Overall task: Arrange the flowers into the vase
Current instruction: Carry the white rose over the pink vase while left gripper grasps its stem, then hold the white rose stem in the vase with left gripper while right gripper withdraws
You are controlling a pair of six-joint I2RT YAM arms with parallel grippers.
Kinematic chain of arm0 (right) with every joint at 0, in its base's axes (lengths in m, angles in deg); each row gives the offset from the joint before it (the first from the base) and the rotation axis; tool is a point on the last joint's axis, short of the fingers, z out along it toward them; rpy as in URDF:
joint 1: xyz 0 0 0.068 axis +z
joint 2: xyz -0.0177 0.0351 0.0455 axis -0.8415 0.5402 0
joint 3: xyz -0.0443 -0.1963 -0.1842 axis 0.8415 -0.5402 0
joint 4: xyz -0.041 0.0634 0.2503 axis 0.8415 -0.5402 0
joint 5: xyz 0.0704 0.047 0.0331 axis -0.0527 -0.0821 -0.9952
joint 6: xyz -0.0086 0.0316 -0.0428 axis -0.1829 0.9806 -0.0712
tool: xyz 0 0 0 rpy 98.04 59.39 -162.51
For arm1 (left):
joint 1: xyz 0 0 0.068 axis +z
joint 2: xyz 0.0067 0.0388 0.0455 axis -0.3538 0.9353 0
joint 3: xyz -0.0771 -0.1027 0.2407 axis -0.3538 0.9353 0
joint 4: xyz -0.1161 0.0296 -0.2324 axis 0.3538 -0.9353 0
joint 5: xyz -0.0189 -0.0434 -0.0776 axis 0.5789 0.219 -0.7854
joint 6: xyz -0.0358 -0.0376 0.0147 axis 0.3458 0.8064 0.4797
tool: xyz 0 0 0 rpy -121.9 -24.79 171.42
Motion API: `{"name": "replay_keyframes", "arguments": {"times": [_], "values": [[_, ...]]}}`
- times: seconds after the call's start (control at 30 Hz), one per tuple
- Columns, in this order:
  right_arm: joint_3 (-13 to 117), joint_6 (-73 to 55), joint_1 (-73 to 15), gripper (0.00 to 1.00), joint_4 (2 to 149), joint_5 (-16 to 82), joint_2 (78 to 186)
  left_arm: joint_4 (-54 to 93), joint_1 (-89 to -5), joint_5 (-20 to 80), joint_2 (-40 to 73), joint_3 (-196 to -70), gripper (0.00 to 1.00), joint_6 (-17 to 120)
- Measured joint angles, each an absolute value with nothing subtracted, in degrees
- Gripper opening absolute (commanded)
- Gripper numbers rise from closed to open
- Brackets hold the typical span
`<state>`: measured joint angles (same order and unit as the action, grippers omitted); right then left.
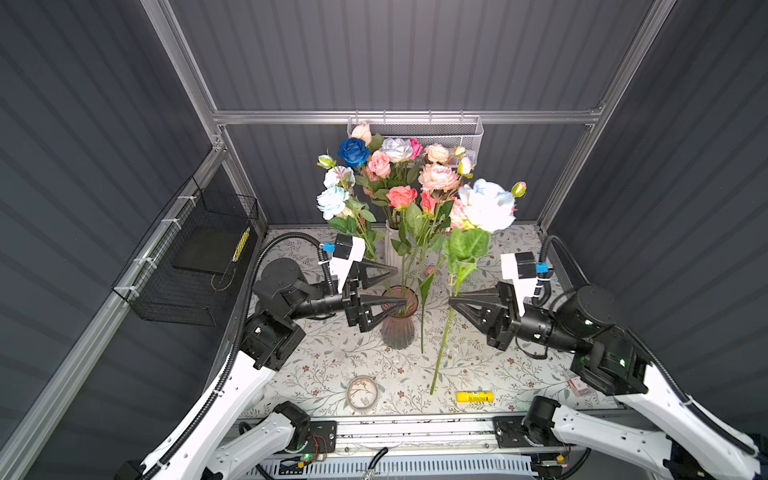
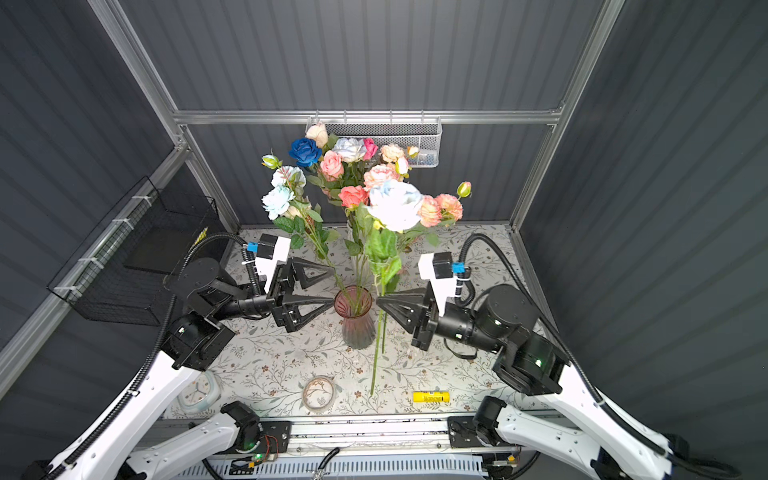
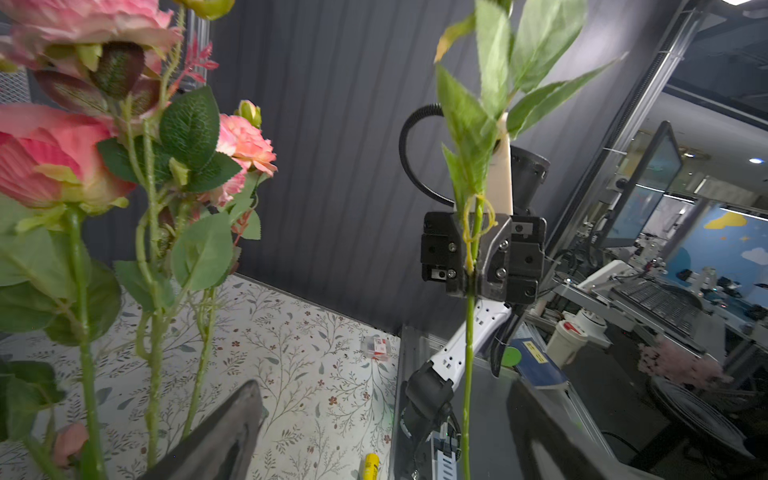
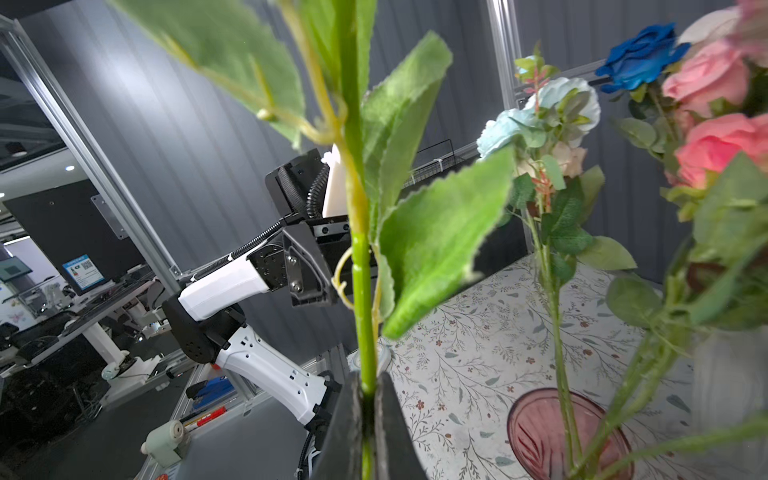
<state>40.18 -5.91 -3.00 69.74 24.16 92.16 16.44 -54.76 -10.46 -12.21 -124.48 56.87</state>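
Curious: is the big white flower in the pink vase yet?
Out: the white flower has its stem beside the pink vase, pinched in the right gripper.

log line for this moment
left gripper open by pink glass vase | right gripper shut on pale blue-white rose, outside vase

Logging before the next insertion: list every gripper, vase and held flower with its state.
white flower, held roughly upright, outside any vase
right gripper, shut on white flower
left gripper, open, empty
pink vase, upright, holds a few stems
white vase, upright, full of flowers
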Motion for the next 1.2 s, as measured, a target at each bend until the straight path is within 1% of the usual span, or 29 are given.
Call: {"name": "replay_keyframes", "arguments": {"times": [0.07, 0.23, 0.3, 0.37, 0.47, 0.53, 0.57, 0.6, 0.67, 0.7, 0.73, 0.8, 0.87, 1.07, 1.2], "values": [[42.7, -6.7, -2.0, 0.0, 71.4, 24.6, 96.1, 16.7, -54.8, -12.1, -11.6, -124.7, 0.86, 57.0], [49.7, -7.4, -0.9, 0.0, 74.4, 23.7, 105.1, 16.3, -54.8, -14.5, -10.7, -126.8, 0.63, 56.4], [51.8, -7.5, -0.6, 0.0, 74.9, 23.2, 107.4, 15.7, -54.8, -14.9, -10.3, -128.0, 0.59, 55.6], [53.0, -7.5, -0.5, 0.0, 75.2, 22.9, 108.8, 15.1, -54.8, -15.4, -10.1, -128.9, 0.5, 54.9], [54.6, -7.6, -0.5, 0.0, 75.4, 23.0, 110.7, 14.5, -54.8, -16.2, -10.1, -129.4, 0.25, 54.1], [55.4, -7.7, -0.5, 0.0, 75.3, 23.0, 111.8, 14.0, -54.8, -16.4, -10.0, -129.6, 0.06, 53.6], [55.6, -7.7, -0.5, 0.01, 75.3, 22.9, 112.0, 13.7, -54.8, -16.0, -9.9, -129.7, 0.0, 53.2], [55.7, -7.9, -0.3, 0.09, 75.2, 23.4, 112.1, 13.1, -54.5, -15.7, -9.8, -129.8, 0.0, 52.9], [55.7, -8.3, -0.2, 0.34, 74.9, 24.2, 112.1, 12.4, -54.5, -15.0, -9.7, -130.0, 0.0, 52.6], [55.7, -8.5, -0.2, 0.44, 74.7, 24.9, 112.0, 12.1, -54.5, -14.7, -9.7, -130.0, 0.0, 52.1], [55.6, -8.9, -0.2, 0.49, 74.3, 25.5, 111.7, 11.8, -54.5, -14.1, -9.7, -130.1, 0.0, 51.8], [54.5, -9.5, -0.2, 0.54, 74.2, 27.1, 110.3, 11.8, -54.5, -12.5, -9.7, -130.3, 0.0, 51.0], [52.2, -10.1, -0.2, 0.55, 73.7, 28.9, 107.3, 12.1, -54.5, -10.1, -9.7, -130.4, 0.0, 49.9], [44.3, -11.8, -0.2, 0.56, 73.2, 34.2, 94.6, 16.4, -54.5, -0.2, -8.5, -130.4, 0.0, 45.4], [41.5, -12.3, -0.2, 0.56, 72.9, 37.0, 88.7, 21.6, -54.5, 4.6, -4.3, -130.9, 0.0, 43.0]]}}
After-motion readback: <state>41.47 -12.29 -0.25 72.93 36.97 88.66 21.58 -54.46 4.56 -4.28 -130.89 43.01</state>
